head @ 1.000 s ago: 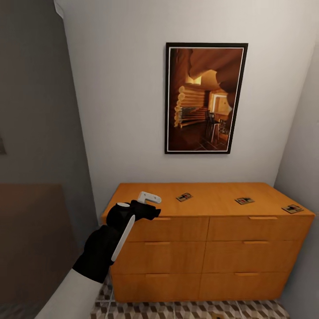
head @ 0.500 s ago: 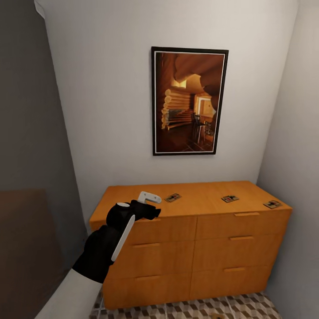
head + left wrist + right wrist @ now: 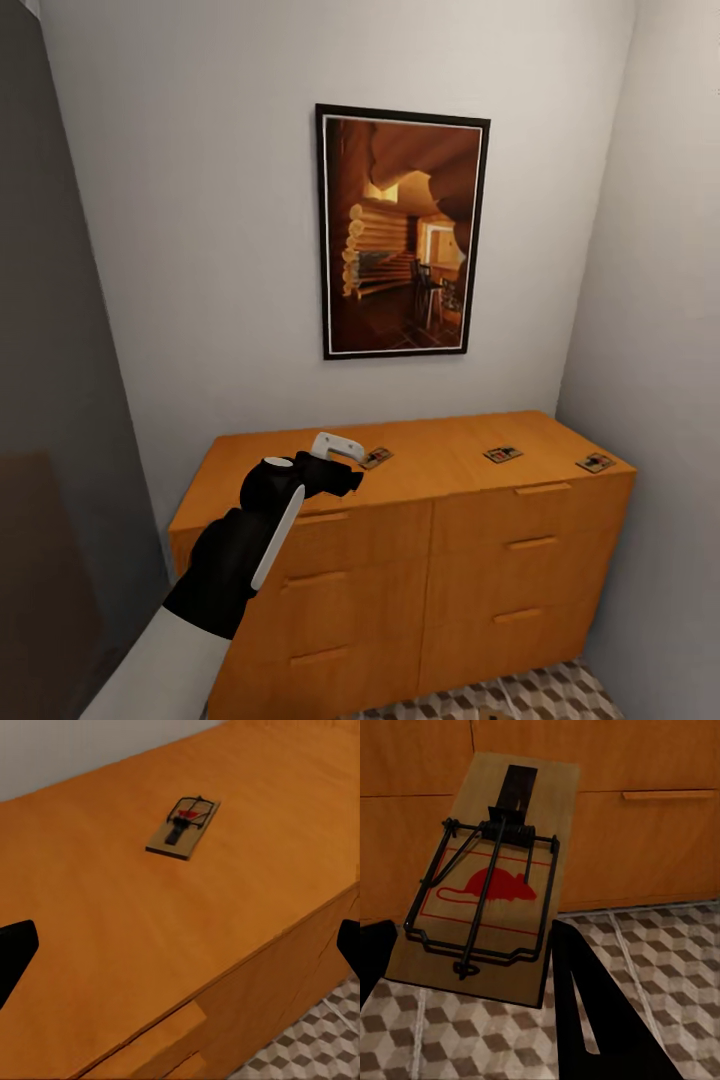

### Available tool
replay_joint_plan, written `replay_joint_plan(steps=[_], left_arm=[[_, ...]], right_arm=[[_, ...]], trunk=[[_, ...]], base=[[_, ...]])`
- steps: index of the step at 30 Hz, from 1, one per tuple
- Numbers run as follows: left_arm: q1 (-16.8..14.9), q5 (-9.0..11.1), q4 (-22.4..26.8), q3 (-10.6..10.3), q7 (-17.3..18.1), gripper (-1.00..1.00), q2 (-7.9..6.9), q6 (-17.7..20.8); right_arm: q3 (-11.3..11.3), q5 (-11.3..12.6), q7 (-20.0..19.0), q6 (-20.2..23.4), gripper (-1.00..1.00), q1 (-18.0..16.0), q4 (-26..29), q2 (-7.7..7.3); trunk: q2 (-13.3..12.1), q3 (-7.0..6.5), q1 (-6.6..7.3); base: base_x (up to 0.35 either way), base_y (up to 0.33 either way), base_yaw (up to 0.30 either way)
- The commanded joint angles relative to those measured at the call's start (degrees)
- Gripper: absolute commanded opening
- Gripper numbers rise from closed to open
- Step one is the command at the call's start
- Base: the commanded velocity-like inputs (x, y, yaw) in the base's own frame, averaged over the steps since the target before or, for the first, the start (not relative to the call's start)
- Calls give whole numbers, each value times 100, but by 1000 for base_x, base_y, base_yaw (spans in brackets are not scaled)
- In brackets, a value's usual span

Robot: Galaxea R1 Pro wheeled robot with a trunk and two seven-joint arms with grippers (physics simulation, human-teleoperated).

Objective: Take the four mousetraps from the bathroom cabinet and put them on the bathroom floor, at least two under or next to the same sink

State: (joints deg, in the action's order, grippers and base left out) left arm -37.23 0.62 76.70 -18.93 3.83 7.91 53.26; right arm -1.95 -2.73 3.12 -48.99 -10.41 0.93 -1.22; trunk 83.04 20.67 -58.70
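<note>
Holding: right jaws [image 3: 472, 967] clamp a mousetrap [image 3: 487, 881] above the bathroom floor [image 3: 660, 967].
Left jaws [image 3: 180, 945]: spread wide above the cabinet [image 3: 440, 450].
Cabinet top: three mousetraps [image 3: 502, 454].

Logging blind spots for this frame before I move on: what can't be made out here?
- Head view: the three mousetraps on the cabinet are too small to show detail, and the left gripper partly covers the nearest one.
- Head view: the bathroom floor is cut off by the bottom edge.
- Right wrist view: how the fingers hold the mousetrap is hidden behind the trap.
- Left wrist view: the fingers are cropped by the edges.
</note>
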Motion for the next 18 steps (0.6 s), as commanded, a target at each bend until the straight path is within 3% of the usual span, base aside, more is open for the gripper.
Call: replay_joint_plan(steps=[1, 7, 18], left_arm=[[-3, 3, 5, 3, 13, 100, 0, 26], [-3, 3, 5, -3, 13, 100, 0, 26], [-4, 0, 22, 1, 13, 100, -7, 22]], right_arm=[[-16, -8, 4, -15, -100, -5, -5, -1], [-24, -8, 4, -14, -100, -5, -5, 5], [-25, -8, 4, -14, -100, -5, -5, 10]], trunk=[[3, 1, -3], [3, -19, -3], [3, -21, -3]], base=[[272, 152, -182], [236, 62, -112], [23, 2, -5]])
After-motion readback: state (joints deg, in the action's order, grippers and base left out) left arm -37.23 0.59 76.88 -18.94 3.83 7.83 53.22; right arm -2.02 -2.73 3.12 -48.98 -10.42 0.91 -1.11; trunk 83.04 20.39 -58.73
